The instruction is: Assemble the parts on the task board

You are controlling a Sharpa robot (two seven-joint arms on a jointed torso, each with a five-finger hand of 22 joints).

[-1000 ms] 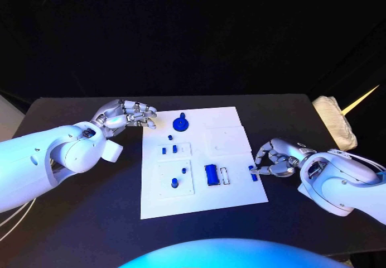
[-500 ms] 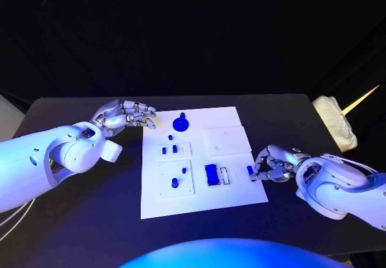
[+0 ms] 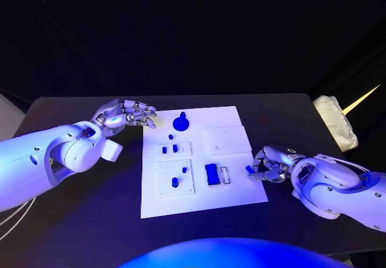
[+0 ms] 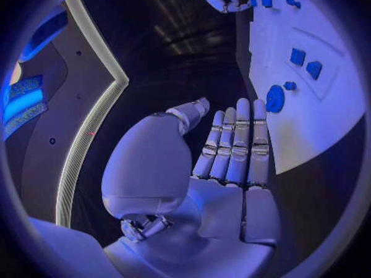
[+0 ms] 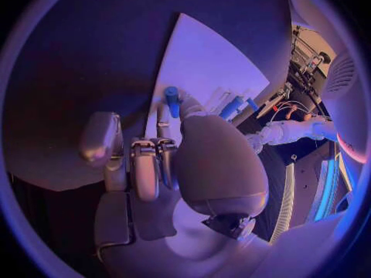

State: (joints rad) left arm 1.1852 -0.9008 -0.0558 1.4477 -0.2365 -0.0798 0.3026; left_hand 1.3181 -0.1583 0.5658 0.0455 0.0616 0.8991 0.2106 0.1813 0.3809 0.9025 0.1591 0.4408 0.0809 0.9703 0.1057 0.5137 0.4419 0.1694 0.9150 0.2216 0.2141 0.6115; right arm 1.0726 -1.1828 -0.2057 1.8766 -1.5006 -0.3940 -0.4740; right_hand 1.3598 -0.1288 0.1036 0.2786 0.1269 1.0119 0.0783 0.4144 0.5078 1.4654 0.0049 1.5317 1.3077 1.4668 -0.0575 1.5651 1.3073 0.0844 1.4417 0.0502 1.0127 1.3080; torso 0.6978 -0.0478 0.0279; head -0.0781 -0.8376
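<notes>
The white task board (image 3: 233, 120) lies in the middle of the black table. On it are a round blue knob (image 3: 181, 122), several small blue pegs, and a blue block (image 3: 211, 173) beside a white slot. My right hand (image 3: 272, 163) sits at the board's right edge and pinches a small blue part (image 3: 250, 168) between its fingertips. The right wrist view shows that blue part (image 5: 172, 100) upright at the fingertips over the board (image 5: 209, 55). My left hand (image 3: 125, 115) hovers by the board's far left corner with its fingers (image 4: 235, 142) stretched out and holding nothing.
A white padded object (image 3: 336, 127) lies at the table's right edge, with a yellow strip (image 3: 362, 99) behind it. Bare black table (image 3: 88, 206) runs along the board's left side and front. The raised white plates (image 3: 226, 139) take up the board's centre.
My right hand has turned and drawn a little toward the board, tilting the small blue part it already held in the air. The left hand has stayed put.
</notes>
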